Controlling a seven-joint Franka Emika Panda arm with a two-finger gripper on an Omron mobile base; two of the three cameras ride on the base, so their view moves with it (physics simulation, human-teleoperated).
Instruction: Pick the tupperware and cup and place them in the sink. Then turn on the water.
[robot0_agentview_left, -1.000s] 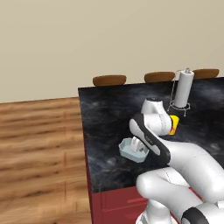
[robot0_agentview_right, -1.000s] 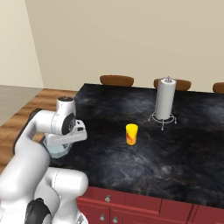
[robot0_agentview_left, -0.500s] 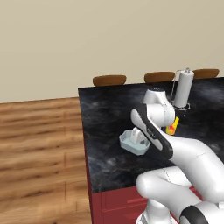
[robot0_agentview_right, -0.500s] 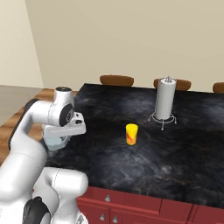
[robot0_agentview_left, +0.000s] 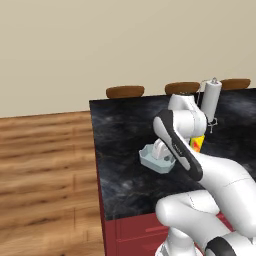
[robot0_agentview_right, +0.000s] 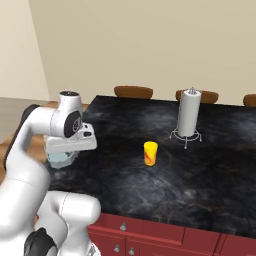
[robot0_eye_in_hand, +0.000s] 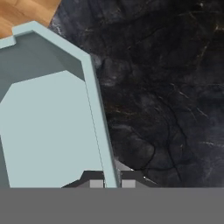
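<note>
The pale blue-grey tupperware (robot0_agentview_left: 151, 161) (robot0_agentview_right: 59, 159) hangs a little above the black counter (robot0_agentview_right: 200, 175) near its left edge. My gripper (robot0_eye_in_hand: 111, 182) is shut on its right wall, and the thick rim (robot0_eye_in_hand: 96, 113) runs up between the two dark fingertips. In the hand view the tupperware's inside (robot0_eye_in_hand: 43, 131) shows at the left. The yellow cup (robot0_agentview_right: 150, 153) with a red-orange mark stands upright mid-counter, to the right of the gripper and apart from it. In the left base view the cup (robot0_agentview_left: 199, 143) is partly hidden behind my arm. The sink and the water are out of view.
A white paper towel roll on a wire stand (robot0_agentview_right: 189, 119) (robot0_agentview_left: 210, 99) stands behind the cup. Brown stool seats (robot0_agentview_right: 132, 91) line the counter's far edge. Wood floor (robot0_agentview_left: 45, 165) lies past the left edge, and red cabinet fronts (robot0_agentview_right: 150, 240) sit below the front.
The arm has lifted the tupperware off the counter and carried it slightly further in. The cup and the paper towel stand have not moved.
</note>
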